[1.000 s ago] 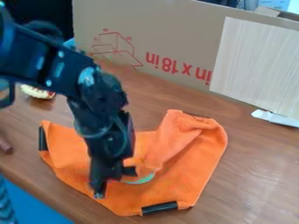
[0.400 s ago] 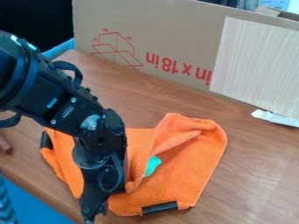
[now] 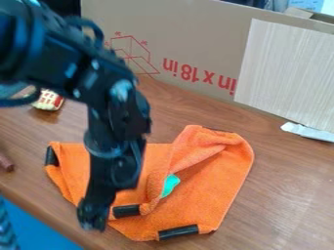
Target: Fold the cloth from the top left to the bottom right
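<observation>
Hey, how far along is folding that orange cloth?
Looks mostly done: a flap of the orange fabric cloth is folded over, its black end band near the lower edge. In hand: apparently nothing; the black tool hangs just left of that band. Probably left: bringing the flap further toward bottom right, since a green patch still shows beside it.

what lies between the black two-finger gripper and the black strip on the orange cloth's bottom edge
In the camera view, part of the orange cloth lies there, with a second black strip on it, close beside the gripper.
</observation>
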Controlling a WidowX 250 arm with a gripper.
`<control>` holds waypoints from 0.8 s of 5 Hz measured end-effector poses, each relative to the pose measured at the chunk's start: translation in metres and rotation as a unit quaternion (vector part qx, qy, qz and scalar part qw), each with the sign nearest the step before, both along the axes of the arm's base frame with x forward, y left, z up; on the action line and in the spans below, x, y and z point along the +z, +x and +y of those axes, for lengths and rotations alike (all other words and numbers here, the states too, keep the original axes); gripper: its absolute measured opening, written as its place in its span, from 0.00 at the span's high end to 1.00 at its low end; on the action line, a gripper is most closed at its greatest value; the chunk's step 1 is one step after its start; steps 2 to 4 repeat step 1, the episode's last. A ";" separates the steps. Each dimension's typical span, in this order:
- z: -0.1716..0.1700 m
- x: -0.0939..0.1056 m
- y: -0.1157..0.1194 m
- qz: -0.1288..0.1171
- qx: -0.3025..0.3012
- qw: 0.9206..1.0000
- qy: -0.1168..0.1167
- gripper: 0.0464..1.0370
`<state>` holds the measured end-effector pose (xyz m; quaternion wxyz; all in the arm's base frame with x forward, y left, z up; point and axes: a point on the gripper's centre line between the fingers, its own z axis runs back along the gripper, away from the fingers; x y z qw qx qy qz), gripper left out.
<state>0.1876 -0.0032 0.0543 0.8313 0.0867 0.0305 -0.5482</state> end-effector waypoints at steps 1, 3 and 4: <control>0.020 0.042 -0.003 -0.013 0.016 1.000 0.012 0.04; 0.020 0.042 -0.003 -0.013 0.016 1.000 0.012 0.04; 0.020 0.042 -0.003 -0.013 0.016 1.000 0.012 0.04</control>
